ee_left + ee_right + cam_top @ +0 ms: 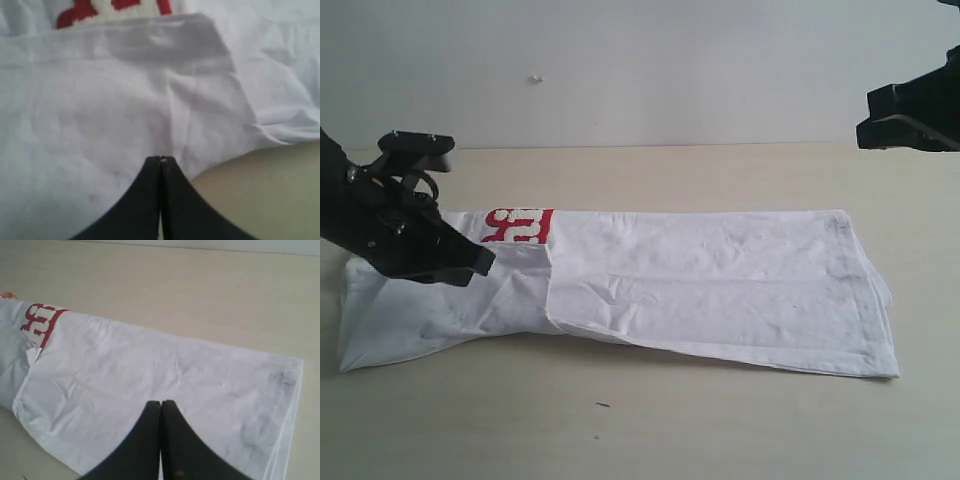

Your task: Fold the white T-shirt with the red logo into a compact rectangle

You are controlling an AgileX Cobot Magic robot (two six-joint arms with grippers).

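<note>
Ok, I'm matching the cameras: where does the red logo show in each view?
Exterior: the red logo sits on the white T-shirt's far edge, left of the folded flap.
Left wrist: red logo peeks past a folded hem.
Right wrist: red logo beside the folded flap's corner.
Shared landmark: that flap's edge.

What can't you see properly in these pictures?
1. The red logo: exterior view, most letters hidden under the folded white T-shirt.
2. The right arm: exterior view, cut off by the right edge; its fingers are in frame.
3. The left fingers: left wrist view, blurred; whether they touch the cloth is unclear.
</note>
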